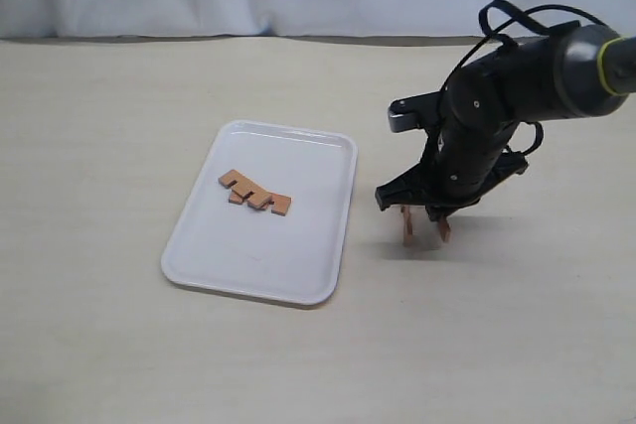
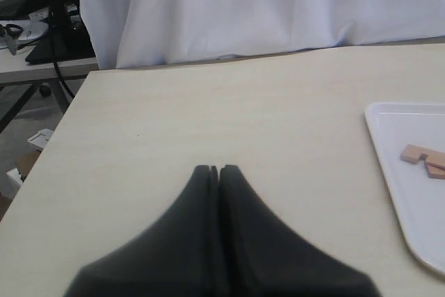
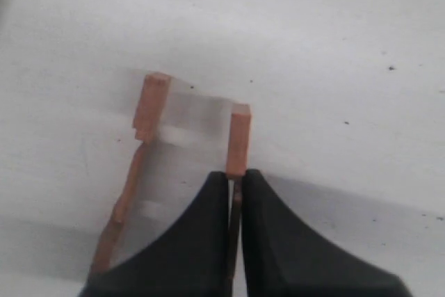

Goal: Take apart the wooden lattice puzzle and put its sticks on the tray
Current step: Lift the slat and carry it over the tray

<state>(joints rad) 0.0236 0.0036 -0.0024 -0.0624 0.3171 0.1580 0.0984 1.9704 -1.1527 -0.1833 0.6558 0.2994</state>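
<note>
Exterior: your right gripper stood over the last two sticks, upright on the table at 3 o'clock of the tray, which carried two loose sticks.
Left wrist: left gripper closed, empty.
Right wrist: jaws pinched the held stick. The step wanted a straight lift to shed the neighbour stick.

The right arm is glossy black and rounded; a yellow-green ring bands the thick segment well above the jaws; black cables loop above them; a grey bracket sits beside; both pairs of jaws are matte black tapering wedges.
</note>
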